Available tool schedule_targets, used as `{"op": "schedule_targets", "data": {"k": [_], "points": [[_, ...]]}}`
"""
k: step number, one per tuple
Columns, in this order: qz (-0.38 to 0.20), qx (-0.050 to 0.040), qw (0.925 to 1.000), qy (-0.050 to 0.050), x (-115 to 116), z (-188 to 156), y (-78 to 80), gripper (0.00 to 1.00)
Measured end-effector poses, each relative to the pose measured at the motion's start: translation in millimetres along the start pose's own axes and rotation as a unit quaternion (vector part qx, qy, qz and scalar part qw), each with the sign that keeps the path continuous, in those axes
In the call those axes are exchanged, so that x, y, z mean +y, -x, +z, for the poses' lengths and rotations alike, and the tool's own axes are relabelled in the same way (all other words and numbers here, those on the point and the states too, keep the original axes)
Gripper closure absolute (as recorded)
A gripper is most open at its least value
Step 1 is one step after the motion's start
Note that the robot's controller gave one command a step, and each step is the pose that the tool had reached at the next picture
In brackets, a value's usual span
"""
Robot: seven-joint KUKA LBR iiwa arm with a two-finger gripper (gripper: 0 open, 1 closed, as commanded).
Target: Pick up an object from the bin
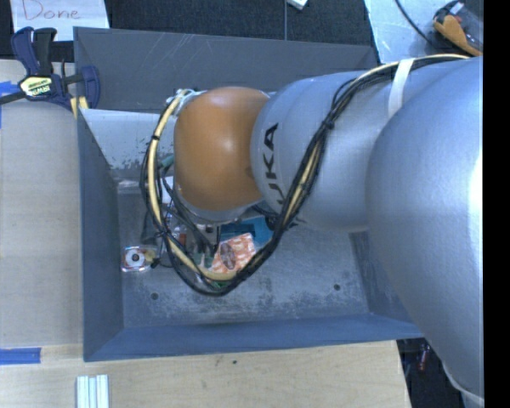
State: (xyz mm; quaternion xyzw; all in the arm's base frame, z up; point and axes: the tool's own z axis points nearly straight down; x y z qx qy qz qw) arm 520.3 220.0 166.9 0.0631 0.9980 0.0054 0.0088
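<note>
Camera view: my gripper [195,240] sits low over the bin [323,306] floor's left half, under the orange wrist cover [217,147]; I can't tell its state. A crumpled orange-pink packet [236,252] lies just beside it, maybe touching; a small silver ring [136,258] lies near the left wall.

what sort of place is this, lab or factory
Most likely a robotics lab test cell: a KUKA arm reaches into a grey metal bin holding small loose things, like an orange packet and a small silver part.
</note>
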Motion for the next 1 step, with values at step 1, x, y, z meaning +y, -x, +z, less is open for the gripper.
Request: {"op": "schedule_targets", "data": {"k": [1], "points": [[0.001,-0.0020,1.0000,0.001,0.0,-9.9,1.3,1.00]]}}
